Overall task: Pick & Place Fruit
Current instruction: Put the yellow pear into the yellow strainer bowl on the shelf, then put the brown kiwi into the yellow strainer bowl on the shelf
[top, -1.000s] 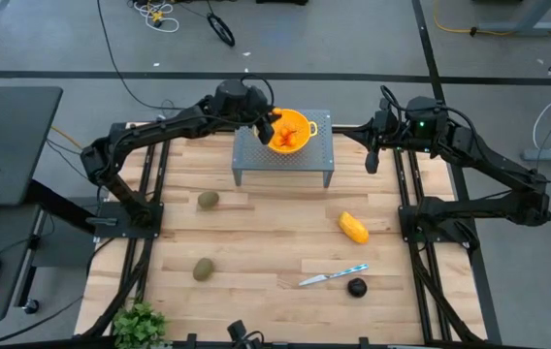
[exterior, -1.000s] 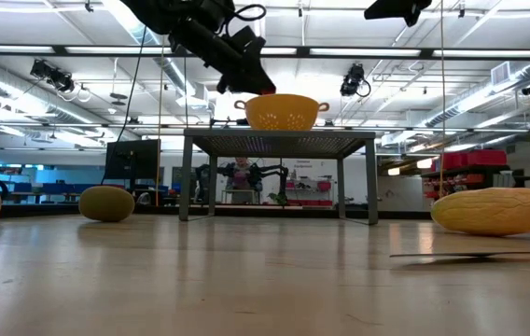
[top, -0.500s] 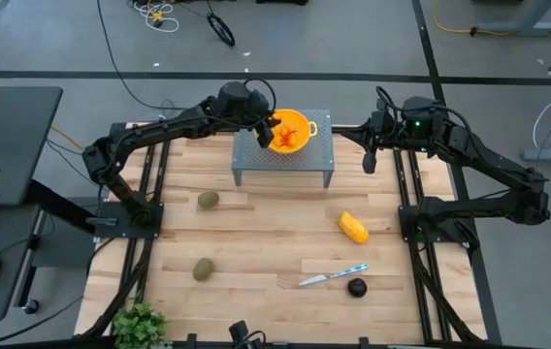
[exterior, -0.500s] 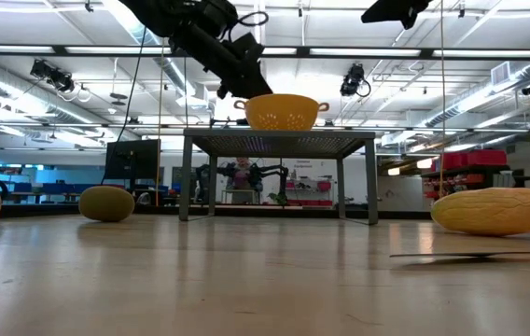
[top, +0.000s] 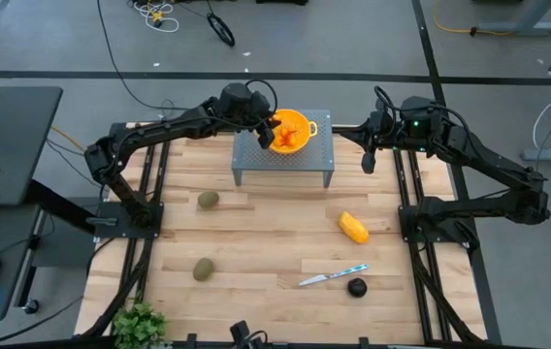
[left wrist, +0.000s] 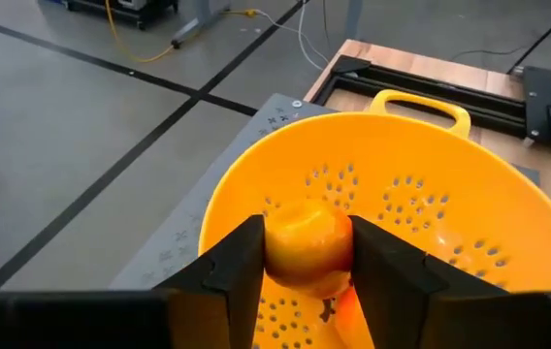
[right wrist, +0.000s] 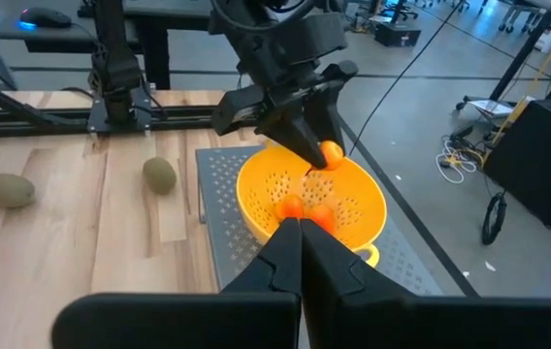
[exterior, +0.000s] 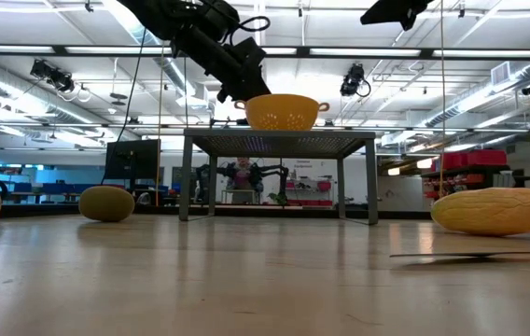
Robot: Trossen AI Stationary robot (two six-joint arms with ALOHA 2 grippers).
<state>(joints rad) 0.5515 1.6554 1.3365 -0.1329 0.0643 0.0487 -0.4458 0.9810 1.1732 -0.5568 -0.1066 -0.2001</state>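
1. Left hand (left wrist: 305, 281): poised above the yellow perforated bowl (left wrist: 508, 242), its two fingers (left wrist: 237, 267) bracketing a small orange-red fruit (left wrist: 305, 242). The fruit sits between the pads and appears gripped; whether the pressure is already slackening cannot be told.
2. Bowl contents: the right wrist view shows two more orange-red pieces (right wrist: 305, 211) lying on the bowl's floor beneath the held one (right wrist: 331, 153).
3. Support: the bowl stands on a grey perforated stand (top: 256, 155) at the far edge of the tabletop (top: 266, 252).
4. Step in hand, as judged: placement of one small fruit into the bowl, at the point of release.
5. Next move, as judged: part the fingers fully so the piece drops inside the rim, then lift clear without nudging the bowl.
6. Remaining fruit on the tabletop: two olive-brown ovals (top: 208, 200) (top: 203, 269), a yellow-orange oblong (top: 353, 228) and a dark round piece (top: 356, 287) beside the knife (top: 334, 276).
7. Right hand (top: 371, 160): clenched on nothing, waiting just beside the stand's right end.
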